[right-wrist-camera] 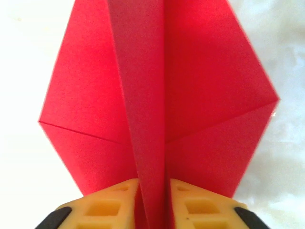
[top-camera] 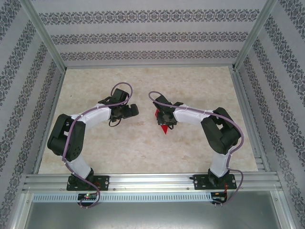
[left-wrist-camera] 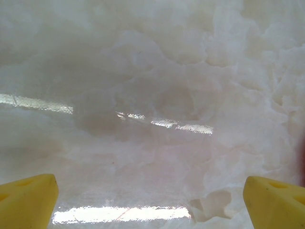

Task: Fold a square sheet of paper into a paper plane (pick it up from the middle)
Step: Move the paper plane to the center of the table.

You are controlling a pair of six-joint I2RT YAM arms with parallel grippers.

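Note:
The square sheet of paper stands folded into a red paper plane (right-wrist-camera: 205, 90) with two flat wings and a raised middle keel. My right gripper (right-wrist-camera: 153, 193) is shut on that keel, its yellow fingers (right-wrist-camera: 112, 202) pressing it from both sides. In the top view the red paper plane (top-camera: 163, 128) pokes out below the right gripper (top-camera: 165, 119) near the table's middle. My left gripper (top-camera: 130, 111) hovers to its left, a short gap away. In the left wrist view the left gripper (left-wrist-camera: 151, 202) is open, its yellow fingertips (left-wrist-camera: 28, 202) far apart with bare table between them.
The pale marble-patterned table (top-camera: 143, 81) is walled by patterned panels on three sides. An aluminium rail (top-camera: 152, 181) with both arm bases runs along the near edge. Glare streaks lie on the table (left-wrist-camera: 162, 124) under the left gripper.

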